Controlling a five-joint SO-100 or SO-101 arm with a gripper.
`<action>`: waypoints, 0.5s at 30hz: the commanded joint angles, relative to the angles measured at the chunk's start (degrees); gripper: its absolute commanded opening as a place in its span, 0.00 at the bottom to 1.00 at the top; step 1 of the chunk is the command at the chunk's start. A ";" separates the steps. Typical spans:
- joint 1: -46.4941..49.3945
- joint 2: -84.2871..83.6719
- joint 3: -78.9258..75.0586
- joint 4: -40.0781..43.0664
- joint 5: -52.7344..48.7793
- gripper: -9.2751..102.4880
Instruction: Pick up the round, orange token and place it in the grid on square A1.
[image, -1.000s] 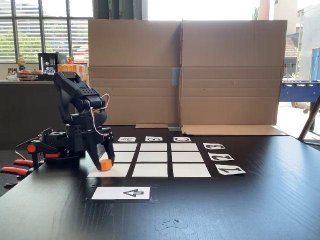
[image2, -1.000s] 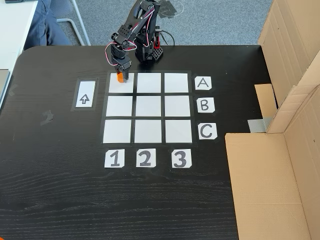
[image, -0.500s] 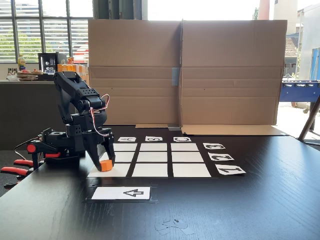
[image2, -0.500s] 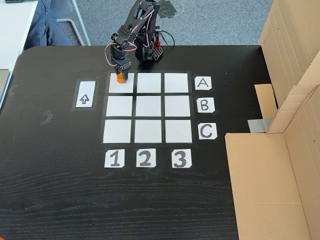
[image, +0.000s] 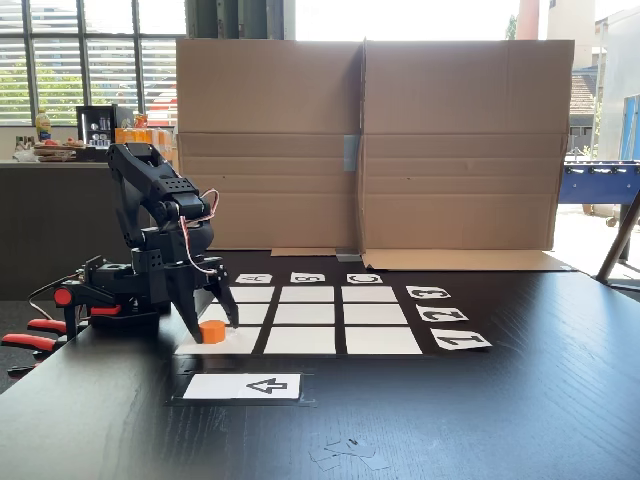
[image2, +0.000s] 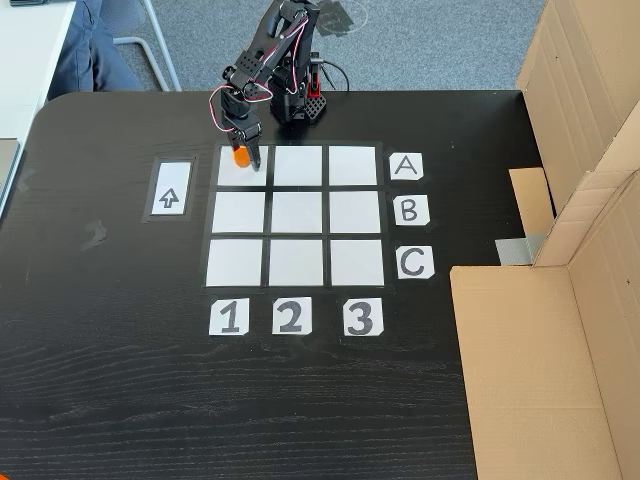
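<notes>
1. Our gripper hangs low over the near-left corner of the grid as a fixed view from the table's edge shows it, its jaws spread apart and pointing down.
2. The token sits between our two fingers, resting on the paper; we see a gap on the side of the finger to its right, so nothing is clamped. Whether the other finger touches it, we cannot tell.
3. In a fixed view from above, our gripper stands over square A1, the cell beside the arrow card and in the row marked by the A card.
4. There the token lies just under our fingers, on the edge of that cell nearest our arm's base.
5. Away from our tool, on the grid's far side, are the number cards; a cardboard wall stands behind the table.
</notes>
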 joint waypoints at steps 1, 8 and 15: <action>1.85 0.88 -0.44 -2.11 0.53 0.37; 6.33 4.48 -2.81 -6.24 0.53 0.37; 9.58 11.51 -7.82 -6.24 0.70 0.37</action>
